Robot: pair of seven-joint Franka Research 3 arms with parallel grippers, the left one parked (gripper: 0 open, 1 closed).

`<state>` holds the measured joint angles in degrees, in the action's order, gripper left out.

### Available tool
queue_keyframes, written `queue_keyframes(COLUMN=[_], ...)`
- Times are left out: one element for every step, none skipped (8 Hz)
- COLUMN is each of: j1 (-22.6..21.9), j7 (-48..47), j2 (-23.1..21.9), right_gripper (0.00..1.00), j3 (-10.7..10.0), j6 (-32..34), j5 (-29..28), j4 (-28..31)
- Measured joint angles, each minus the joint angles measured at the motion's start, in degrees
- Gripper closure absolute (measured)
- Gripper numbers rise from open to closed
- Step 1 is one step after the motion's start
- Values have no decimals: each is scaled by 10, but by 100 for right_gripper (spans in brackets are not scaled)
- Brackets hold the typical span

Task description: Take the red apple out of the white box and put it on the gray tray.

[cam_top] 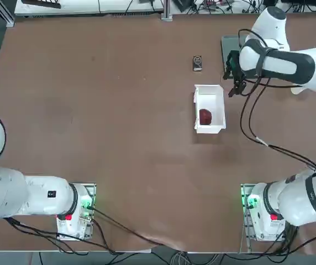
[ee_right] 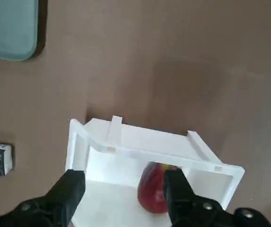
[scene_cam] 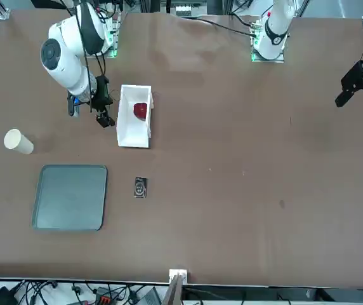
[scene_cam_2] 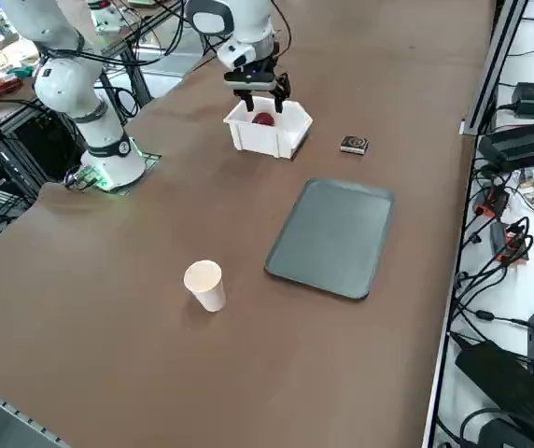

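so the red apple (cam_top: 205, 116) is sitting inside the white box (cam_top: 220, 110), more toward the robot's end of it, not touching the gripper. The right gripper (cam_top: 235, 85) hangs above the box, fingers spread wide with nothing between them. The wrist cam is the only one that really shows this: both fingertips (ee_right: 74, 182) apart, the apple (ee_right: 155, 188) framed between them down in the box (ee_right: 126, 142), and you can see the yellowish patch at its top.

The overhead view barely catches the gray tray (cam_top: 228, 43), most of it hides under the arm. The front view shows the whole tray (scene_cam: 70, 196) lying bare, plus a paper cup (scene_cam: 18, 142) standing upright near it and a small black gadget (scene_cam: 140, 187) between tray and box. Side view has the cup (scene_cam_2: 204, 285) upright-looking, well apart from the tray (scene_cam_2: 332, 236).

Loads of bare brown table (cam_top: 91, 110) on the left half, nothing crowding the box
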<state>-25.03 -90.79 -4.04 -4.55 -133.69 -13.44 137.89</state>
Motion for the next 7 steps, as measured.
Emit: queue_keyframes(j1=[-11, -28, -47, -64, -77, -86, -92], j7=[-19, -41, -65, -87, -107, -122, -132], j2=[2, 6, 10, 14, 18, 22, 28], right_gripper=[0, 0, 0, 0, 0, 0, 0], j3=[0, 1, 1, 2, 2, 2, 2], j6=[-14, -24, -29, -32, -32, -32, -33], j5=[0, 0, 0, 0, 0, 0, 0], j4=[8, 10, 11, 11, 11, 11, 11])
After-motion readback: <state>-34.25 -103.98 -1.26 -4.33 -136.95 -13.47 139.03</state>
